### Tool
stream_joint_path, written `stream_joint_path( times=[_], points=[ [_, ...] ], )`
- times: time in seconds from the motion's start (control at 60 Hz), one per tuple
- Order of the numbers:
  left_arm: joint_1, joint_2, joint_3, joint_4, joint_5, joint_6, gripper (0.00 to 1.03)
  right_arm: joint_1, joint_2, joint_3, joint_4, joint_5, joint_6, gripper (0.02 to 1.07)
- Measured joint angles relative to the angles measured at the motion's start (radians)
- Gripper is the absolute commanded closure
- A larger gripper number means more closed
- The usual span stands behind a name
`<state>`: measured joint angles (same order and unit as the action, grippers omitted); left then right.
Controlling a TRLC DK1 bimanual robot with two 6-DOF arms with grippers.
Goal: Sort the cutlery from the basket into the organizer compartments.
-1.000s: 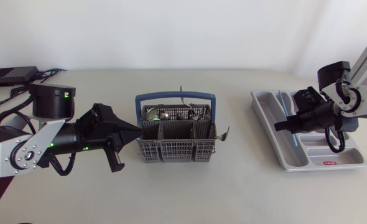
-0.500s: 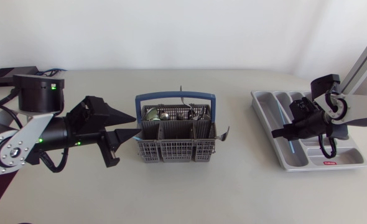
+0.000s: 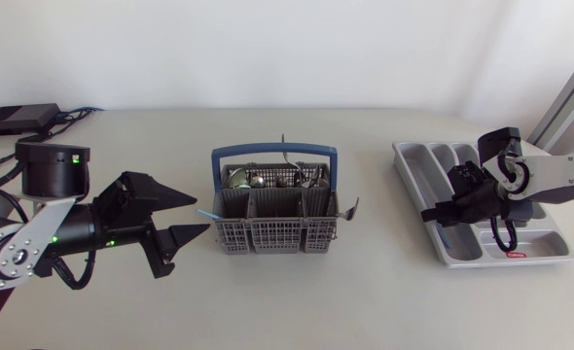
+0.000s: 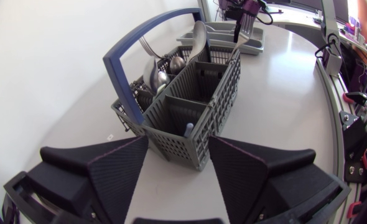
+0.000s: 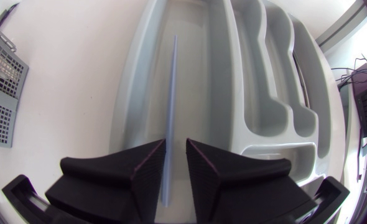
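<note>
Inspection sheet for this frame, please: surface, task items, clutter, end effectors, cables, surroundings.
Surface: pale table, matte.
Job's things: grey basket with a blue handle, holding spoons and forks; organizer with a thin blue rod lying in a long compartment.
Clutter: black box at the far corner.
End effectors: left end effector open, facing the basket; right end effector open, astride the rod.
Cables: cables beside the box.
Surroundings: white wall behind, metal post at the right, equipment beyond the table.

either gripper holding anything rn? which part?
Nothing held. Left gripper open before the basket; right gripper open astride the blue stick lying in the organizer.
</note>
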<state>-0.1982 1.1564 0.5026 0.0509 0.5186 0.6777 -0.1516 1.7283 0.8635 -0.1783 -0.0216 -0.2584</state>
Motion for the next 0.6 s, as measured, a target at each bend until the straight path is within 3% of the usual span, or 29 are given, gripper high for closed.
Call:
stream_joint_path(
  times=[0.1,0.283,0.35,0.6],
  points=[
    [0.0,0.006,-0.015,0.036,0.006,-0.001,0.46,0.0,0.0,-0.004,0.004,0.0,0.0,0.33],
    [0.0,0.025,-0.018,0.112,0.032,-0.032,0.81,0.012,-0.01,-0.03,0.015,0.026,-0.002,0.22],
    [0.0,0.031,-0.018,0.139,0.034,-0.051,0.86,0.02,-0.035,-0.037,0.019,0.04,-0.003,0.2],
    [-0.006,0.058,-0.02,0.162,0.053,-0.076,0.89,0.056,-0.103,-0.072,0.025,0.079,-0.003,0.2]
  ],
)
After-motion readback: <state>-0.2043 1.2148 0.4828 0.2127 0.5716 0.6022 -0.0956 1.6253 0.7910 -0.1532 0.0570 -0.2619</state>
